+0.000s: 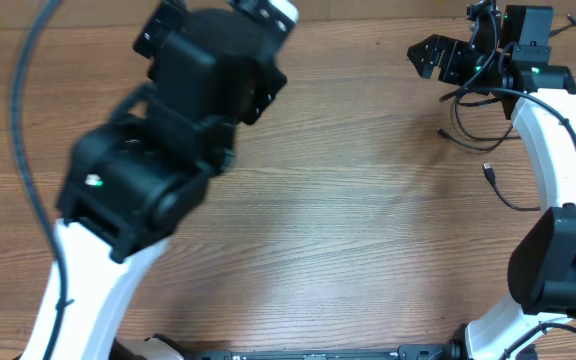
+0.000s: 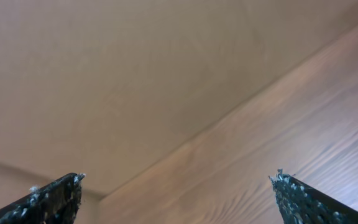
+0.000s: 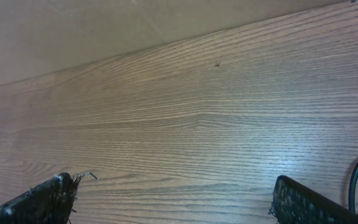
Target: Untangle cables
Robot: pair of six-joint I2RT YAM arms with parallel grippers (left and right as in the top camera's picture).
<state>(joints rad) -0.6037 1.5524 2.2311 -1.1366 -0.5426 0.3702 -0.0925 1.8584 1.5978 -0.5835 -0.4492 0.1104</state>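
Right gripper (image 3: pixel 173 182) wide open, empty — cables (image 1: pixel 489 172) near it, seemingly loose strands, left gripper (image 2: pixel 178 179) likewise, well apart

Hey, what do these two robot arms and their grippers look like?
The left arm and right arm have white links, bulky black joints, small green lights and black wires alongside. The left gripper and right gripper have black, rough fingers flecked pale.

Soft, even indoor light is seen throughout. The left arm (image 1: pixel 158 150) is rendered blurred near the overhead lens. Pale sheen is noted on the table (image 1: pixel 358 215); shadows faint.
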